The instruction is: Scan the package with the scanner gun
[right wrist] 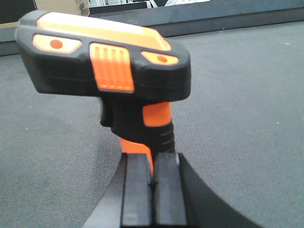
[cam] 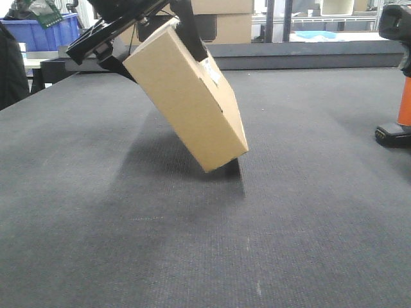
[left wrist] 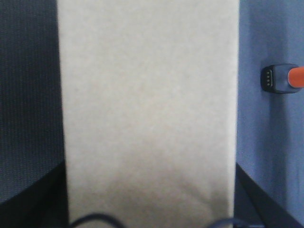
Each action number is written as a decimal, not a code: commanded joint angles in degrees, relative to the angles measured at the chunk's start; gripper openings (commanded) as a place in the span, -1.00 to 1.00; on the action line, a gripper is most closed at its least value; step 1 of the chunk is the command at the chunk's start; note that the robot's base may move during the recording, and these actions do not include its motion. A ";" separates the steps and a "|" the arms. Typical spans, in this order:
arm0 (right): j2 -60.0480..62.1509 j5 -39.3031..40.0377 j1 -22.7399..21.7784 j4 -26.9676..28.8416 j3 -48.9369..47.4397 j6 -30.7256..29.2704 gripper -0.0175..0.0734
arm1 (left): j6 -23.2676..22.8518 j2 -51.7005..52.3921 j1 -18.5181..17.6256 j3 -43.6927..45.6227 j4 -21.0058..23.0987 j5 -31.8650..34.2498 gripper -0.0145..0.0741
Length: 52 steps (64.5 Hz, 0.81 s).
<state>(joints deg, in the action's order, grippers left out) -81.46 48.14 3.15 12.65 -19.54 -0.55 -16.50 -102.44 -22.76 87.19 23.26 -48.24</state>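
A: Nearest thing, right wrist view: the right gripper (right wrist: 153, 190), its black fingers (right wrist: 137, 190) pressed together with only a thin seam between them.

B: Clamped on something?

A: No. The scanner gun (right wrist: 109, 61) stands upright just behind them, with a black head and orange handle. Can't tell if it touches the fingers.

B: Front view?

A: Dark grey mat (cam: 192, 256) in the foreground. Mid-table is the package (cam: 186, 96), a plain tan box, tilted, with one lower corner on the mat and the rest raised. A white label (cam: 212, 70) is on its upper right face.

B: What's holding it?

A: The left gripper (cam: 160, 51), jaws clamped across the box's upper end (the left wrist view is almost all cardboard, with dark finger edges in the bottom corners).

B: Scanner relative to the box?

A: Well apart, at the right edge of the front view, base on the mat. Its base also shows to the right of the box in the left wrist view.

B: Background?

A: Blue bin (cam: 38, 32) far left, and stacked cardboard boxes (cam: 225, 19) behind the table.
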 commanded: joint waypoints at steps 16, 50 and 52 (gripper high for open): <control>-0.20 2.39 -9.28 -18.53 0.14 8.59 -0.98 | 0.03 0.26 -0.26 0.43 0.32 0.66 -0.92; -1.45 -1.28 -9.23 -22.05 -4.32 9.16 -0.82 | 0.03 0.26 -0.26 0.43 0.00 1.10 -0.92; -2.00 -1.28 -9.23 -22.05 -4.58 9.16 -0.65 | 0.03 0.26 -0.26 0.43 0.00 1.10 -0.92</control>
<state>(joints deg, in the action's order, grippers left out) -82.26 47.36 -5.73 -9.09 -23.00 8.59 -16.50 -102.44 -22.76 87.19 22.91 -47.95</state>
